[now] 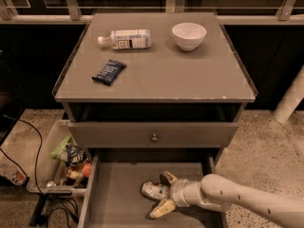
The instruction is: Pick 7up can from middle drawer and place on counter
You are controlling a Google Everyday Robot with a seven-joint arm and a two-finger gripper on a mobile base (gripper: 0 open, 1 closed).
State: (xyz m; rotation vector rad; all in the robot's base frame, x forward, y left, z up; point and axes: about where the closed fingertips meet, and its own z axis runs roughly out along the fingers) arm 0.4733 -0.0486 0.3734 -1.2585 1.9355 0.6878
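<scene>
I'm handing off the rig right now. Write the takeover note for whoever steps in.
Gripper: open, low in the middle drawer, one finger on each side of the 7up can.
7up can: on its side on the drawer floor, not lifted.
Counter: holds a bottle, a bowl and a dark packet.
Done: drawer open, gripper at can.
Left: grasp, lift, place on counter.

Our arm [247, 201] is a smooth, pale cream tube, thick and rounded, and it narrows to a ringed whitish wrist collar [180, 194]. Beyond that comes the pincer [160, 194], which sits low inside the middle drawer [118, 198]. Its two short fingers [163, 208] are spread apart. They are cream-yellow and wedge-shaped (the lower one catches more light), with duller edges.
</scene>
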